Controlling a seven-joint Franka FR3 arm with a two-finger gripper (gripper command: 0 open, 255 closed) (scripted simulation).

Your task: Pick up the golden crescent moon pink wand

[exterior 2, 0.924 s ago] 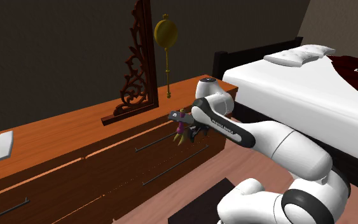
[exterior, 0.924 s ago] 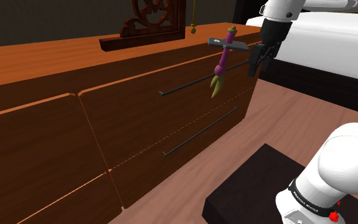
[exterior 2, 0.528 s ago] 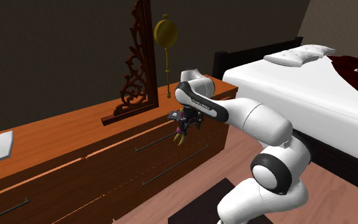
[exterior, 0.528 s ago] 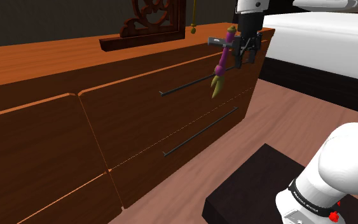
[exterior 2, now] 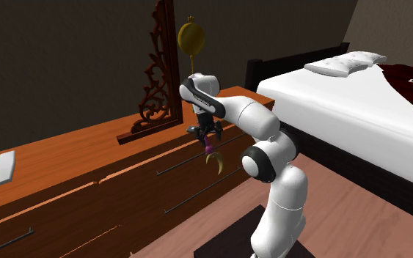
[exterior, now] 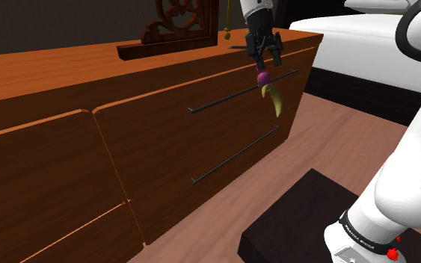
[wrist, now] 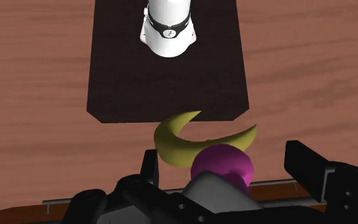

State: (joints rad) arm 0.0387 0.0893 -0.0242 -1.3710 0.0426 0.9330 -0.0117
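A long dresser (exterior: 149, 134) of reddish-brown wood stands right behind the wand. Its drawer fronts are flat and smooth, and the nearer ones carry a thin dark bar handle (exterior: 235, 153) each. At the back of its top is a dark carved frame (exterior: 175, 26) of scrolled openwork, and beside that a golden pendulum (exterior 2: 190, 38) hangs before the dark wall. A white bed (exterior: 380, 45) lies just past the dresser's end, close to my arm. Nothing stands between me and the drawers — the wand hangs free in front of the upper one, near its handle and clear of the plank floor (exterior: 336, 142).

My gripper (exterior: 263, 54) points down at the front edge of the dresser top. Its fingers are open on either side of the upper part of the wand (exterior: 274, 98), which dangles below them: a round purple knob, then a curved yellow-gold crescent with two sharp horns.

The second exterior view adds a flat white slab (exterior 2: 1, 168) lying far along the dresser top, and a pillow (exterior 2: 344, 64) on the bed. The wrist view looks straight down — the crescent and the glossy purple knob sit between my two black fingers (wrist: 301, 162), with a grey piece closer to my palm. Far below lie the dark square stand (wrist: 126, 70) and the arm's white base (wrist: 168, 25) on it.
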